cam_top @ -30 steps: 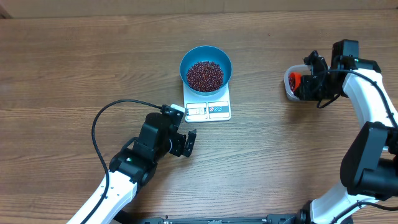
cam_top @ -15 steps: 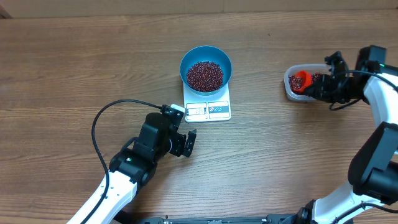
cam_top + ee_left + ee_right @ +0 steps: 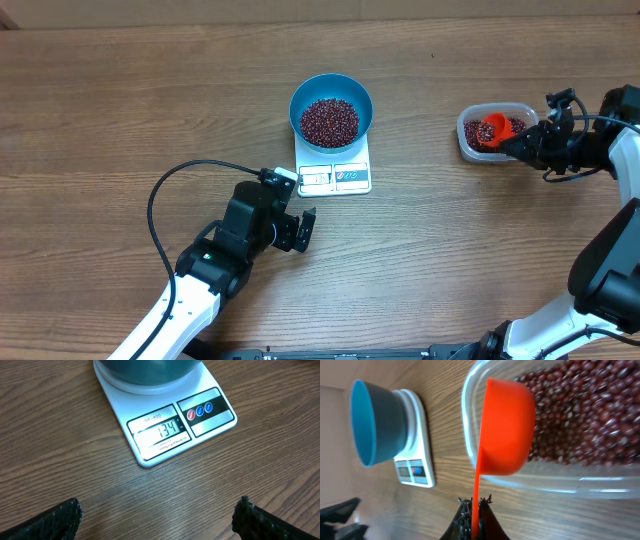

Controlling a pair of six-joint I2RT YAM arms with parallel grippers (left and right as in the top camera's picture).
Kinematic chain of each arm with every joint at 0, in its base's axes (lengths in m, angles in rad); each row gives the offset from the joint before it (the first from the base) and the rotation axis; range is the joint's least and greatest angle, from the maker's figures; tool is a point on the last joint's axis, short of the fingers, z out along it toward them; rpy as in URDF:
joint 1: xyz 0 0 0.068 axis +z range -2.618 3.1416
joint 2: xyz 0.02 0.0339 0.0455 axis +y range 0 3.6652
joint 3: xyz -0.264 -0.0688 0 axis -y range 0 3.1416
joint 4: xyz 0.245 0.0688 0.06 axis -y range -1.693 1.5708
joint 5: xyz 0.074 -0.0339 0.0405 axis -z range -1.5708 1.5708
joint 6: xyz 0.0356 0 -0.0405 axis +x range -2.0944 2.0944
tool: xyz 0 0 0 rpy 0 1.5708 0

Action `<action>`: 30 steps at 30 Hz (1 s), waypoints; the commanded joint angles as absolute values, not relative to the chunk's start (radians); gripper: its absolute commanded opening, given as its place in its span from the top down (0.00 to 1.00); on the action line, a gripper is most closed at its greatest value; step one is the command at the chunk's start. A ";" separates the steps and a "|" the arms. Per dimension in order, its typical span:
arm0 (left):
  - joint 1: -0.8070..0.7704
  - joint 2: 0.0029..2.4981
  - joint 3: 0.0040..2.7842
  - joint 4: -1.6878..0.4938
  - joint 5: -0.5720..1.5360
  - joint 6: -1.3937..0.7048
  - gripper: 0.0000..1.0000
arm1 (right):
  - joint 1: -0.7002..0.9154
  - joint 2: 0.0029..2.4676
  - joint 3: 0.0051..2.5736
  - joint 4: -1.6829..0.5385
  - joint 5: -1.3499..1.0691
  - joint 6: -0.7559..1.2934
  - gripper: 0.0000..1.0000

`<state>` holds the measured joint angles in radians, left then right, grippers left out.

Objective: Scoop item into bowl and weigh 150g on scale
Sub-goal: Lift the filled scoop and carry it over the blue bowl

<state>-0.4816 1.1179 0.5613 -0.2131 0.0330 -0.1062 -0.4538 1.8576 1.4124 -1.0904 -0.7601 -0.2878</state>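
left hand point(image 3: 303, 230): spread wide (arm bent) | right hand point(image 3: 522, 146): pinched tight, arm outstretched

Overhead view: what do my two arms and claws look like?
Both arms are alike: white shell links with black joints. The left arm carries a looping black cable to its black, rough-textured left claw. The right arm ends in a black right claw.

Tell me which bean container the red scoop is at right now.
The clear tub, standing directly on the table: the red scoop hangs over its beans. The blue bowl sits on the scale.
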 commanded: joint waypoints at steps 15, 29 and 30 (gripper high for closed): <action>-0.477 1.124 0.557 -0.213 0.026 -0.120 0.00 | -0.281 1.859 1.560 -1.172 -0.938 -0.292 0.96; -0.477 1.124 0.557 -0.213 0.026 -0.120 0.00 | 0.003 1.859 1.613 -1.023 -0.933 -0.174 0.96; -0.477 1.124 0.557 -0.213 0.026 -0.120 0.00 | 0.024 1.859 1.613 -1.001 -0.929 -0.158 0.96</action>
<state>-0.4816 1.1179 0.5613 -0.2134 0.0330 -0.1062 -0.0177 1.8584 1.5841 -1.0279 -0.9165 -0.2165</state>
